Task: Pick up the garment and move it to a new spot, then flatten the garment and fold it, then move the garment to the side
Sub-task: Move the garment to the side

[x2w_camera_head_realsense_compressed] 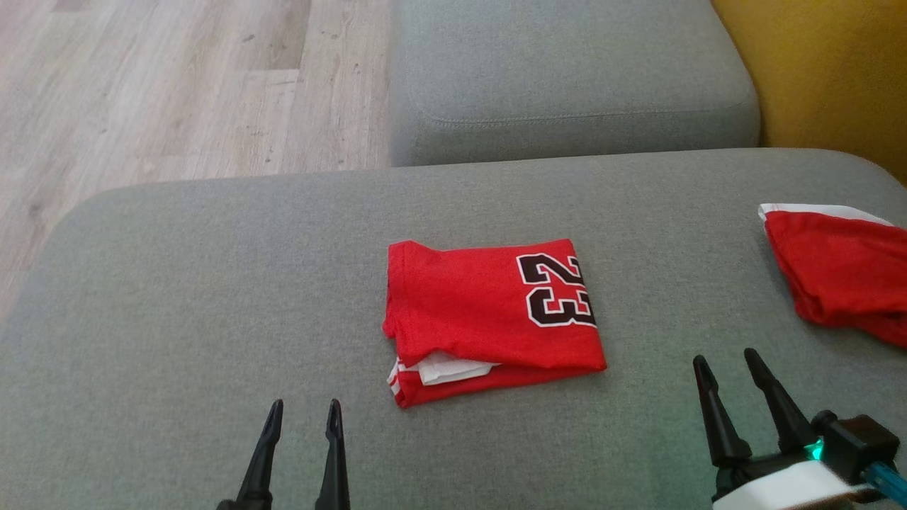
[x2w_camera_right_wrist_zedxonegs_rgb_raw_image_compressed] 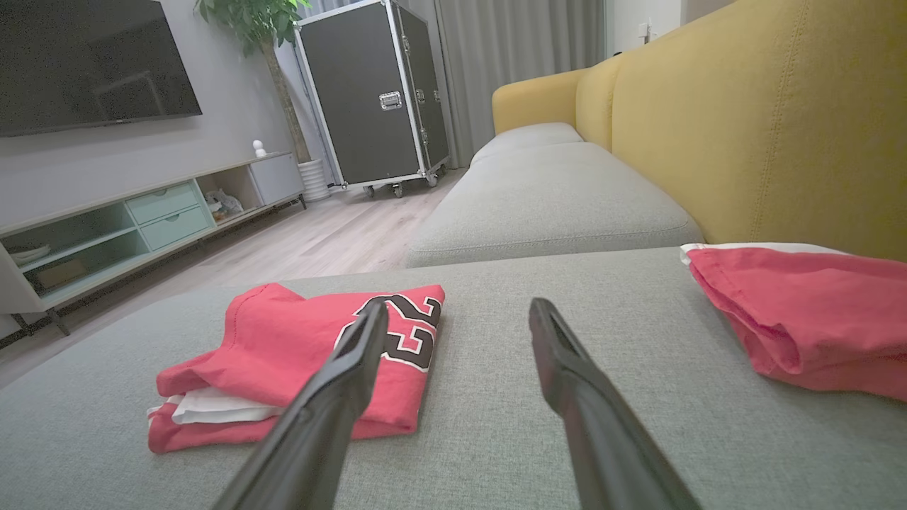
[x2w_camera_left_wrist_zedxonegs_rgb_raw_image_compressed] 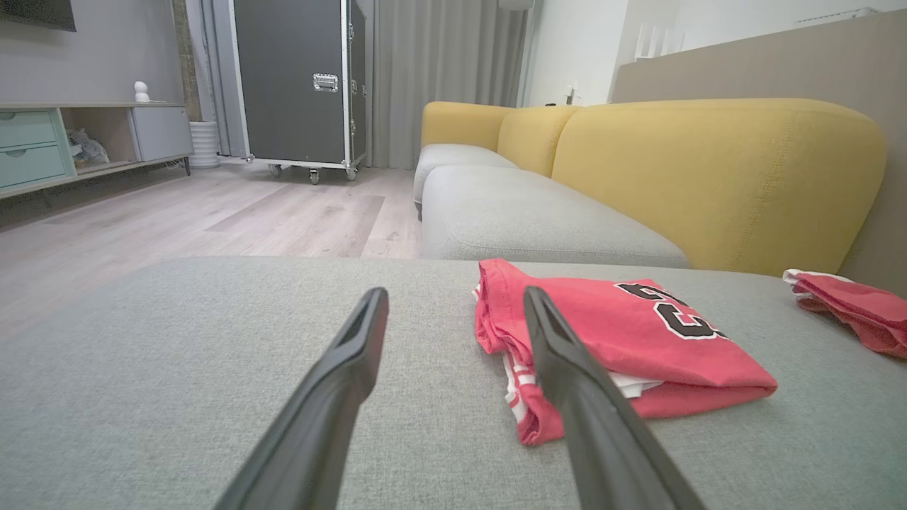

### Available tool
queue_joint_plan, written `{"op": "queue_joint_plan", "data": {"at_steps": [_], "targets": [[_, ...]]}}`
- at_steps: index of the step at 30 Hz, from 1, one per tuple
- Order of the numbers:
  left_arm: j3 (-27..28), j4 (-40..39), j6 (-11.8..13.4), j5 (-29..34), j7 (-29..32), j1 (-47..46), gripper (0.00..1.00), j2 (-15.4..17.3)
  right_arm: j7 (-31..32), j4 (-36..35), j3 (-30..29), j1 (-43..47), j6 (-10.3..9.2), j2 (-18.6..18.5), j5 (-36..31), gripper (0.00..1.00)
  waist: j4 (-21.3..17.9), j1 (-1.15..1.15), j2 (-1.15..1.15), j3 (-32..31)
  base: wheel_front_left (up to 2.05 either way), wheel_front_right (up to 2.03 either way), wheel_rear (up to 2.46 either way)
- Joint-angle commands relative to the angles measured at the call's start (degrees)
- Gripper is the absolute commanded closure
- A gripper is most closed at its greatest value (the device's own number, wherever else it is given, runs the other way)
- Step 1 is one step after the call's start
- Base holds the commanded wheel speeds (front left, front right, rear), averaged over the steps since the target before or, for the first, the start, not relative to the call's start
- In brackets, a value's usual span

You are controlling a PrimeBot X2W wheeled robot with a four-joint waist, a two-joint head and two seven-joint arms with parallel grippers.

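Red garment [x2w_camera_head_realsense_compressed: 489,319] lies folded, long axis crosswise, numbered end toward the right end effector [x2w_camera_head_realsense_compressed: 725,356], ahead-right of the left end effector [x2w_camera_head_realsense_compressed: 305,405]; both spread, empty.

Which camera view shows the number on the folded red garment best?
The head view: looking down on the folded red garment, it shows the whole number 23. The left wrist view shows it foreshortened; in the right wrist view a dark finger hides part.

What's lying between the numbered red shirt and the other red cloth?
Nothing. Bare grey cushion separates the numbered shirt from the other red cloth, clearest in the head view.
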Motion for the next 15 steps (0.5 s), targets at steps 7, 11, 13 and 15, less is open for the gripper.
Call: {"op": "queue_joint_plan", "data": {"at_steps": [7, 11, 13, 15], "targets": [[1.53, -2.08, 0.46, 0.67, -0.54, -2.18, 0.00, -0.39, -0.63, -0.61, 0.41, -2.48, -0.04, -1.36, 0.73, 0.00, 1.56, 0.00, 0.00, 1.55, 0.00, 0.00, 0.00], [1.03, -2.61, 0.77, 0.99, -0.54, -2.62, 0.00, -0.39, -0.63, 1.42, 1.78, -4.76, -0.04, -2.51, 2.75, 0.00, 2.43, 0.00, 0.00, 3.20, 0.00, 0.00, 0.00], [0.54, -2.78, 1.03, 1.13, -0.54, -2.96, 0.00, -0.39, -0.63, 3.09, 2.85, -6.33, -0.04, -3.39, 4.07, 0.00, 2.98, 0.00, 0.00, 4.09, 0.00, 0.00, 0.00], [0.15, -2.74, 1.25, 1.05, -0.54, -3.32, 0.00, -0.39, -0.42, 5.19, 4.51, -8.29, -0.04, -4.64, 5.17, 0.00, 3.46, 0.00, 0.00, 5.13, 0.00, 0.00, 0.00]]}}
